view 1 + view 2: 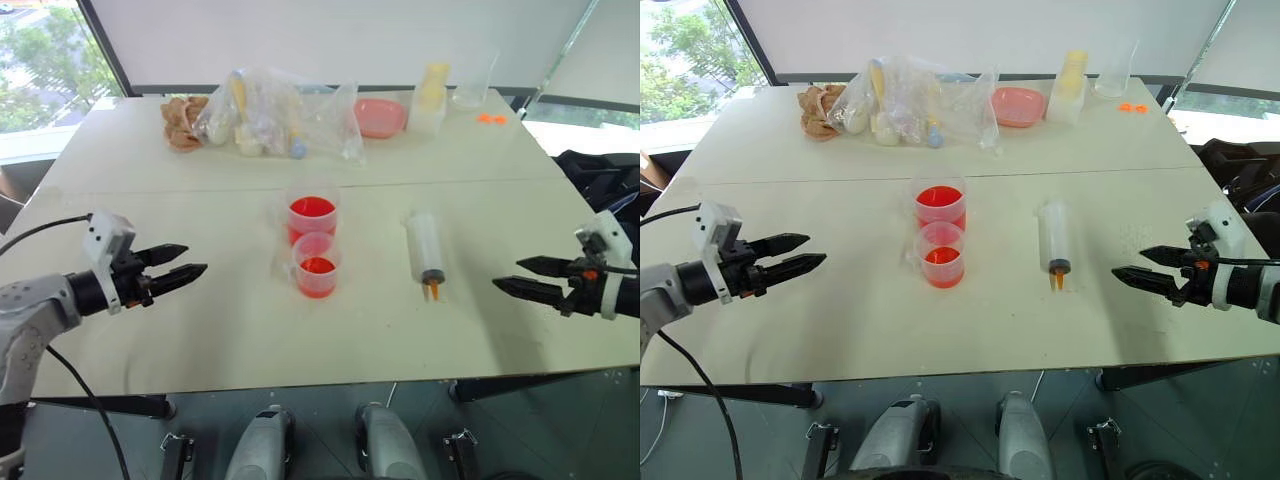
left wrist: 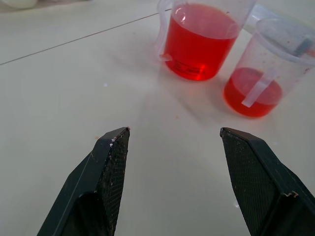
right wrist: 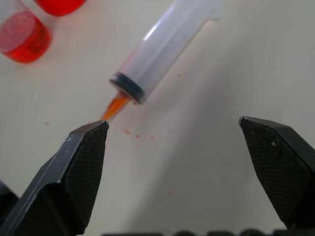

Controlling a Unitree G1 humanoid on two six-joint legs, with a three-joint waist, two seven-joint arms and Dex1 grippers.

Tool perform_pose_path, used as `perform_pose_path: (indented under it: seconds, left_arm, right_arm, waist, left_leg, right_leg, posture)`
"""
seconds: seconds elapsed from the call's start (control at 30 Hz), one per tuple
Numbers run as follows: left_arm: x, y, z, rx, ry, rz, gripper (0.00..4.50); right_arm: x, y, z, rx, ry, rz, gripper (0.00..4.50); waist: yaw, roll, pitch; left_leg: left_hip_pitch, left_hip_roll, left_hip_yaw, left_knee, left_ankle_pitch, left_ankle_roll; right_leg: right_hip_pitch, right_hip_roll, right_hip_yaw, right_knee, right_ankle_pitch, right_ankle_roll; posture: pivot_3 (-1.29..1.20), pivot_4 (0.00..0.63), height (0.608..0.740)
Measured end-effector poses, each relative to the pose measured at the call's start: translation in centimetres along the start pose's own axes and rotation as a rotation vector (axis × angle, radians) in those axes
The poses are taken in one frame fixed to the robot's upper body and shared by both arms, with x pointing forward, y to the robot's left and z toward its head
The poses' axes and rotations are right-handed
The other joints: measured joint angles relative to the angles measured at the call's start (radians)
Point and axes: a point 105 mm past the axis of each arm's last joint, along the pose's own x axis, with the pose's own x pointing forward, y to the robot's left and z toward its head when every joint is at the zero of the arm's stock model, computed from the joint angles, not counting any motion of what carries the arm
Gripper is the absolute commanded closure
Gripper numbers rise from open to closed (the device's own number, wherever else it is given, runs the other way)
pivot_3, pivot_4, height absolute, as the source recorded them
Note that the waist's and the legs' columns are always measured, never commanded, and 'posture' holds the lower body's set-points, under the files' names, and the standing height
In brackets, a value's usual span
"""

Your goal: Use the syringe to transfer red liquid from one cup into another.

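The left gripper (image 1: pixel 188 262) hangs over the table's (image 1: pixel 200 330) left side, jaws apart, empty. Mid-table the big cup (image 1: pixel 312 215) holds more red liquid (image 1: pixel 312 209) than the small cup (image 1: pixel 317 264) touching it; a careless reach could tip either. The syringe (image 1: pixel 424 247) lies flat to their right, liable to roll if nudged; right gripper (image 1: pixel 522 276) open beside it
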Motion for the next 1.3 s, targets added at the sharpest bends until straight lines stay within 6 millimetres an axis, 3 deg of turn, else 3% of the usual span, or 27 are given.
perform_pose_path:
  seconds: [0.6, 0.77, 0.97, 1.1, 1.17, 1.3]
  left_arm:
    - [0.2, 0.2, -0.5, -0.014, -0.004, 0.009, 1.41]
    - [0.9, -0.1, -0.2, 0.001, 0.005, -0.038, 1.41]
    - [1.8, 0.1, 2.2, 0.060, -0.014, -0.098, 1.41]
    - [2.5, -0.2, 6.9, 0.194, -0.059, -0.198, 1.41]
    - [2.5, -0.7, 8.8, 0.277, -0.083, -0.230, 1.41]
    - [3.2, -1.5, 9.8, 0.333, -0.113, -0.253, 1.41]
  right_arm:
    - [0.8, -0.2, -0.2, -0.050, 0.011, -0.015, 0.07]
    - [1.1, -0.5, 0.9, -0.022, 0.017, -0.038, 0.07]
    - [1.9, -0.5, 3.1, -0.034, 0.081, -0.059, 0.07]
    - [3.3, -1.2, 7.7, 0.035, 0.090, -0.114, 0.07]
    - [4.1, -1.4, 9.1, 0.130, 0.094, -0.108, 0.07]
    - [6.1, -2.1, 8.1, 0.273, 0.208, -0.128, 0.07]
  waist:
    - [0.001, 0.000, 0.000]
    - [0.000, 0.000, 0.000]
    - [-0.001, 0.000, 0.000]
    - [-0.009, 0.000, 0.002]
    - [-0.008, 0.000, 0.001]
    - [-0.002, 0.000, 0.001]
  left_leg:
    - [0.000, -0.001, 0.000, 0.000, 0.000, 0.000]
    - [0.000, -0.001, 0.000, 0.000, 0.000, 0.000]
    - [-0.001, -0.001, 0.001, 0.000, 0.000, 0.000]
    - [-0.002, -0.001, 0.001, 0.000, 0.000, 0.000]
    - [-0.002, -0.001, 0.001, -0.002, 0.000, 0.000]
    - [-0.005, -0.002, 0.001, -0.003, -0.001, 0.001]
  right_leg:
    - [0.000, -0.001, 0.000, -0.001, 0.000, 0.000]
    - [0.000, -0.001, 0.000, -0.001, 0.000, 0.000]
    - [-0.001, -0.002, -0.001, -0.001, 0.000, 0.000]
    - [-0.003, -0.001, -0.001, -0.001, 0.001, -0.001]
    - [-0.003, -0.001, -0.001, -0.001, 0.001, -0.001]
    - [-0.006, -0.002, -0.002, -0.001, 0.003, 0.004]
  posture:
    - [0.00, 0.150, 0.740]
    - [0.00, 0.150, 0.740]
    - [0.00, 0.150, 0.740]
    - [0.00, 0.150, 0.740]
    - [0.00, 0.150, 0.740]
    - [0.00, 0.150, 0.740]
